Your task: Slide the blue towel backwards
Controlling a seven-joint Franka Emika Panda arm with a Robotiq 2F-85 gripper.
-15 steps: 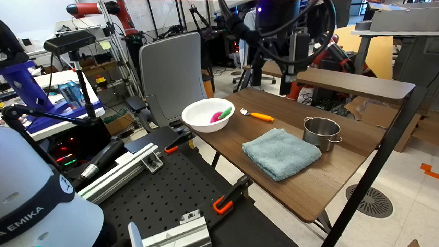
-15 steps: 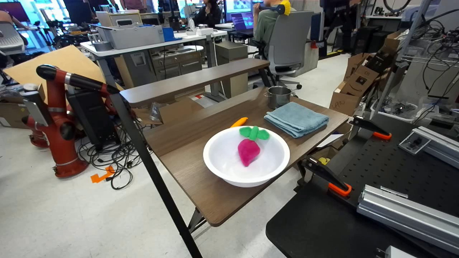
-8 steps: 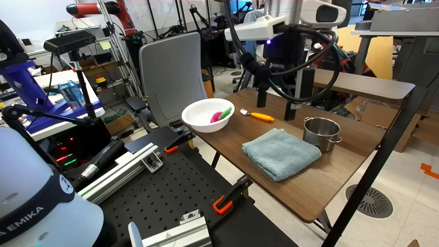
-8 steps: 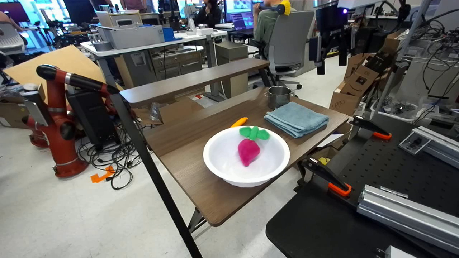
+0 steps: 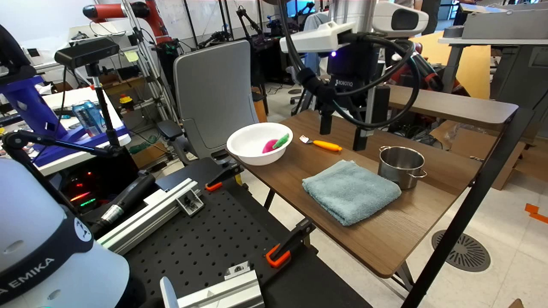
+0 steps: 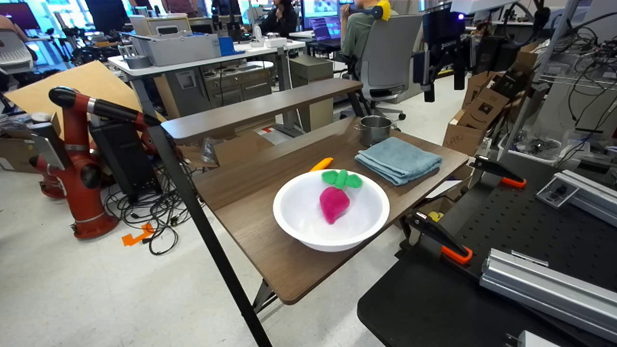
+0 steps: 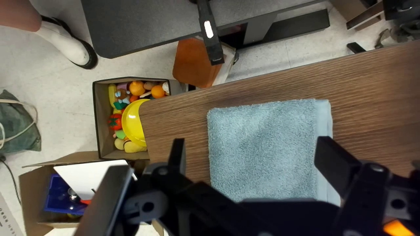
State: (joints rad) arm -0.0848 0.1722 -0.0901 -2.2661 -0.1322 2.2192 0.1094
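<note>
The blue towel (image 5: pixel 351 192) lies folded and flat on the wooden table (image 5: pixel 398 252), and it also shows in an exterior view (image 6: pixel 399 160) beside the pot. My gripper (image 5: pixel 342 136) is open and empty, pointing down, well above the table; it also hangs high in an exterior view (image 6: pixel 444 91). In the wrist view the towel (image 7: pixel 262 144) lies beneath and between the spread fingers of the gripper (image 7: pixel 252 140), not touched. The gripper body hides the towel's lower edge there.
A steel pot (image 5: pixel 401 167) stands against the towel's far corner. A fork with an orange handle (image 5: pixel 327 146) and a white bowl (image 5: pixel 260 144) holding a pink and green plush toy are on the same table. A raised shelf (image 5: pixel 445 105) runs along one long side.
My gripper has come down from higher up and into view in one exterior view, then shifted very slightly. It stays open. The towel, pot, fork and bowl have not moved.
</note>
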